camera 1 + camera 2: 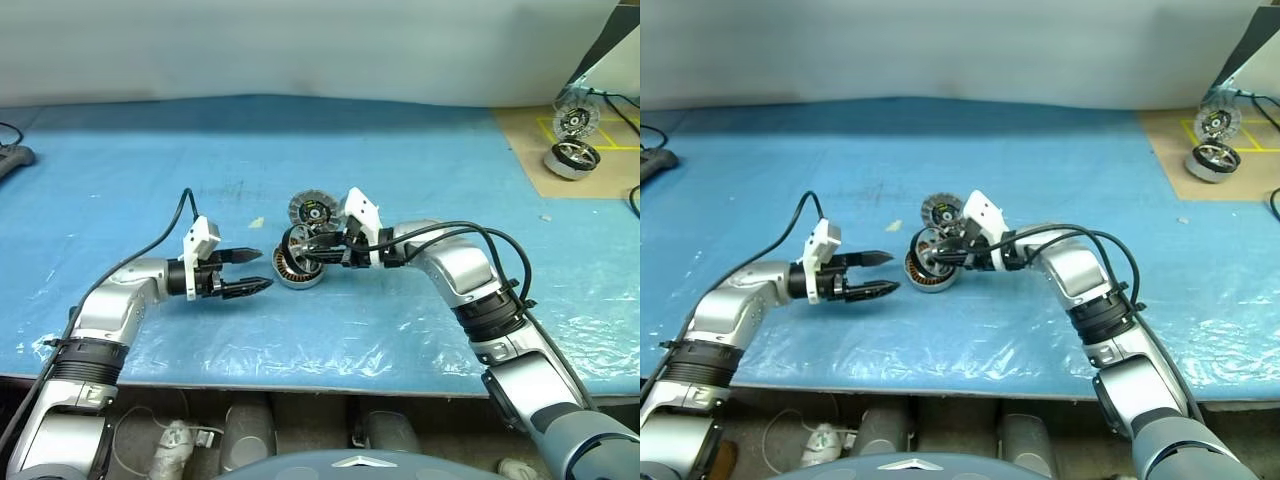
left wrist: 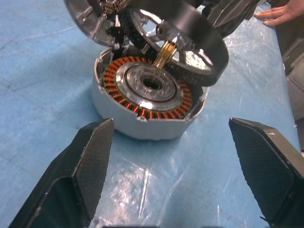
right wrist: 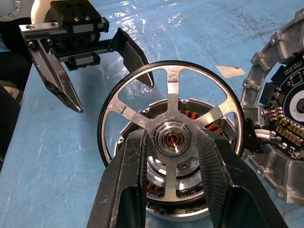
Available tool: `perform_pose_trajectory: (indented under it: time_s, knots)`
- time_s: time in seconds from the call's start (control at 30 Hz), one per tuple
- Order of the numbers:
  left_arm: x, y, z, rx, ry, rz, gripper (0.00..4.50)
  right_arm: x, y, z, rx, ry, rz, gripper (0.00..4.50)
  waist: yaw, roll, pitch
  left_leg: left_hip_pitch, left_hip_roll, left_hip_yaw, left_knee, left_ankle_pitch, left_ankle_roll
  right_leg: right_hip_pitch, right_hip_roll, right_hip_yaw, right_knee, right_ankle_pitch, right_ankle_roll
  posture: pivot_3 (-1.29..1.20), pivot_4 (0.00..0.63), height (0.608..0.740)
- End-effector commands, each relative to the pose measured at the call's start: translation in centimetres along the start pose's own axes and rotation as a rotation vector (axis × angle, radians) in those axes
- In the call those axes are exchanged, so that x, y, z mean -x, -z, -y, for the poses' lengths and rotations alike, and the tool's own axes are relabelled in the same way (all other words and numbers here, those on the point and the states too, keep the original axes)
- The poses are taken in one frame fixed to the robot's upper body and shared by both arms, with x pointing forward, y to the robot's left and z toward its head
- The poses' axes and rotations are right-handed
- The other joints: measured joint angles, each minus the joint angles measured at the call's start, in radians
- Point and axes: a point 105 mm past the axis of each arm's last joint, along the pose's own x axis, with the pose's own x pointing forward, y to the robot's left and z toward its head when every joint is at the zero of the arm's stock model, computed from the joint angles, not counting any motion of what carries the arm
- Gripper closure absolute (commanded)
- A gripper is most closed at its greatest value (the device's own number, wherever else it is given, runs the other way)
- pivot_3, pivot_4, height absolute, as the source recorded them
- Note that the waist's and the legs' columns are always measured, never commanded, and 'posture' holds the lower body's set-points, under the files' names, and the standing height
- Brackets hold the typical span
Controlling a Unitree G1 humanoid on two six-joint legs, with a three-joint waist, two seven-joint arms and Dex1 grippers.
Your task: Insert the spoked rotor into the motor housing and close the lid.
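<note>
Spoked rotor [image 1: 297, 243], a thin dark-rimmed metal ring with slim silver spokes and a small hub, sits at frame centre in the left eye view, held tilted by the right gripper [image 1: 318, 246] just above the motor housing [image 1: 296, 270], a short round silver-grey puck on the blue plastic-covered table [image 1: 420, 170]. The lid [image 1: 310, 209], a finned silver disc with a dark hub, stands up just behind the housing. Left gripper [image 1: 258, 271] is left of centre, fingers spread apart, empty, tips near the housing's side but apart from it. Upper right: a tan board [image 1: 590, 160] with another silver motor [image 1: 572, 158].

Right eye view: same layout, rotor and housing just left of centre, left gripper's tips short of the housing.

Left wrist view: housing in the upper middle, copper-orange windings around a silver and dark centre exposed; the rotor is tilted over its far rim, one edge low. Own two black fingers [image 2: 90, 166] wide apart at the bottom corners. A person's hand [image 2: 278, 14] at the upper right edge.

Right wrist view: rotor fills the centre, face-on, housing windings seen through the spokes. Own two fingers [image 3: 130, 175] pinch it on either side of the hub. Lid's inner face at the right edge; left gripper at upper left, spread.
</note>
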Motion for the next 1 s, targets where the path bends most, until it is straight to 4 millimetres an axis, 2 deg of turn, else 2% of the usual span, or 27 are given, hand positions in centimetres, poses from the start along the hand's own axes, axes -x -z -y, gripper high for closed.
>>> perform_pose_trajectory:
  time_s: [0.03, 0.5, 0.77, 1.0]
  knots:
    - [0.6, -0.1, -0.4, -0.036, 0.006, 0.013, 0.36, 0.2, -1.0, -0.4, 0.048, -0.022, 0.004, 3.3, 0.0, 0.0, 0.0, 0.0, 0.0, 0.0, 0.0, 0.0, 0.0, 0.0, 0.0, 0.0, 0.0, 0.0, 0.0, 0.0, 0.15, 0.74]
    - [1.2, 1.3, -0.8, -0.039, 0.014, 0.018, 0.36, 0.1, -0.3, 0.0, 0.083, -0.003, -0.042, 3.3, 0.001, 0.0, 0.0, 0.0, 0.0, 0.0, 0.0, 0.0, 0.0, 0.0, 0.0, 0.0, 0.0, -0.001, -0.001, 0.0, 0.15, 0.74]
    - [1.0, 1.5, -0.9, -0.039, 0.018, 0.025, 0.36, 0.0, -0.5, -0.2, 0.08, -0.016, -0.024, 0.58, 0.001, 0.0, 0.0, 0.0, 0.0, 0.0, 0.0, 0.0, 0.0, 0.0, 0.0, 0.0, 0.0, 0.0, -0.001, 0.0, 0.15, 0.74]
    - [0.4, 0.9, -0.9, -0.038, 0.016, 0.033, 0.36, 0.2, -1.9, -0.4, 0.053, -0.036, 0.048, 0.58, 0.001, 0.0, 0.0, 0.0, 0.0, 0.0, 0.0, 0.0, 0.0, 0.0, 0.0, 0.0, 0.0, -0.001, -0.001, 0.0, 0.15, 0.74]
